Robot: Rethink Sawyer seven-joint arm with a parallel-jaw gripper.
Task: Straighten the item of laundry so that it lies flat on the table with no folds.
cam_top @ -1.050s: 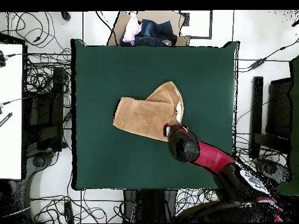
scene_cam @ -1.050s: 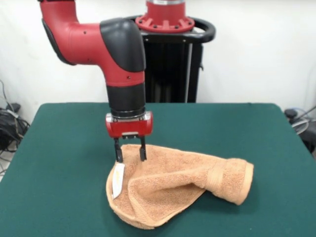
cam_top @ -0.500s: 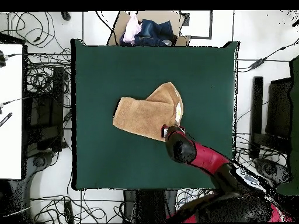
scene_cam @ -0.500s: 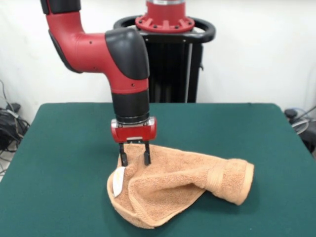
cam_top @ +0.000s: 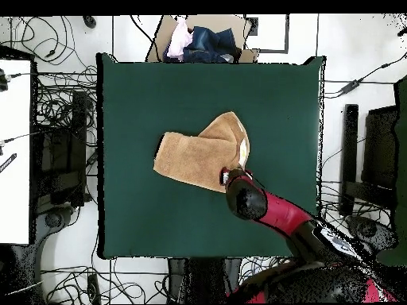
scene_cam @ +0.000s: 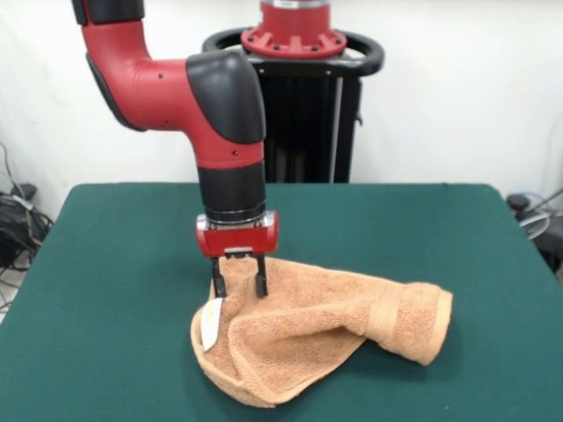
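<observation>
The item of laundry (scene_cam: 317, 330) is an orange-tan towel, folded over on itself, lying on the green table (scene_cam: 114, 264). Its right end is rolled into a thick fold, and a small white label (scene_cam: 211, 323) shows at its left edge. My gripper (scene_cam: 238, 286) stands open, fingers pointing down, with its tips touching the towel's far left edge just above the label. In the overhead view the towel (cam_top: 195, 155) lies near the table's (cam_top: 135, 214) middle and the arm hides the gripper.
A cardboard box with clothes (cam_top: 199, 44) sits beyond one table edge in the overhead view. Cables and equipment lie on the floor around the table. The robot's black pedestal (scene_cam: 308, 114) stands at the far side.
Over the last second the gripper moved slightly right and down onto the towel's edge. The towel's shape has barely changed.
</observation>
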